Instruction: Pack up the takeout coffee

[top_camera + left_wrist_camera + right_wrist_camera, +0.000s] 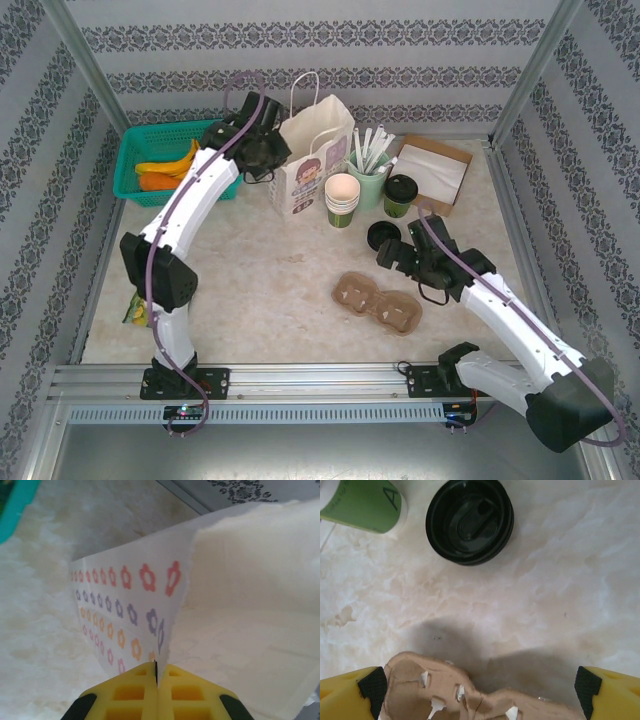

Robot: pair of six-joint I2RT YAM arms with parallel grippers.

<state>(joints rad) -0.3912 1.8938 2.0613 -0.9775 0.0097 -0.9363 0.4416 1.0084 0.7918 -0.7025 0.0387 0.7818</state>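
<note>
While the left gripper [156, 677] is pinched tight on the top edge of the paper bag [318, 150] at the far middle of the table [250, 300], the right gripper [394, 252] is seen with its fingers spread wide and nothing between them, low over the far edge of the cardboard cup carrier [377, 300]. The takeout coffee [401, 195] is found almost straight beyond that gripper, on the far side, standing upright with its long axis vertical and its black lid on. The right arm is judged much the nearer, the left being taken up with the bag. Loose black lids [470, 520] lie directly between the spread fingers and the coffee, so a reach would have to be carried over or round them. Just left of the coffee a green mug of sticks [368, 178] is set, with a stack of lidless cups [341, 200] next toward the bag; a shallow box [440, 165] is placed close on the far right, so the near side is judged least crowded.
</note>
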